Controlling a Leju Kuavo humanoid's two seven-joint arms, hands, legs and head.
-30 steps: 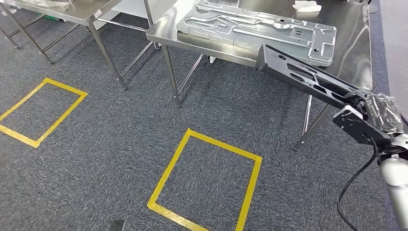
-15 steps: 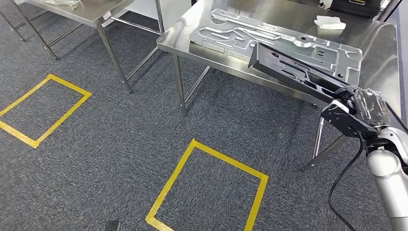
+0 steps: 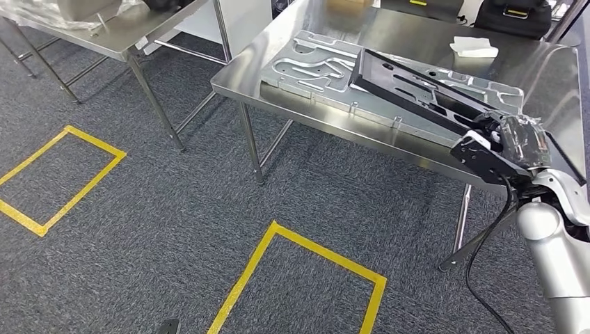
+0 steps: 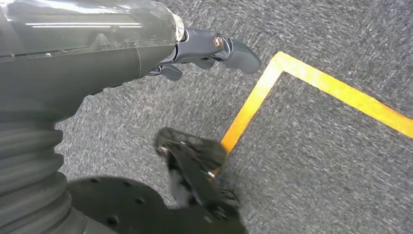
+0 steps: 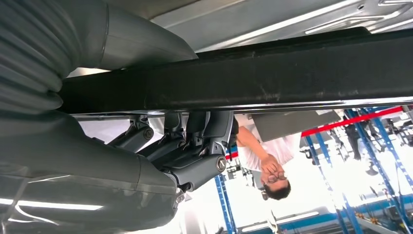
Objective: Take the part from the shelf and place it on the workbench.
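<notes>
Right hand (image 3: pixel 502 142) fingers (image 5: pixel 195 141) clamp black part (image 3: pixel 410 90) (seemingly tight).

Lighting even and bright, from overhead. The steel workbench (image 3: pixel 389 28) top carries broad soft reflections, no hard glare; faint shadows lie on the carpet (image 3: pixel 139 209) under its legs. Head view sharp throughout, slight bend in straight lines near the edges. Left wrist view: carpet smeared by motion blur, yellow tape line (image 4: pixel 341 92) soft. Right wrist view: background behind the person (image 5: pixel 265 151) blown out white; near cover dim.
</notes>
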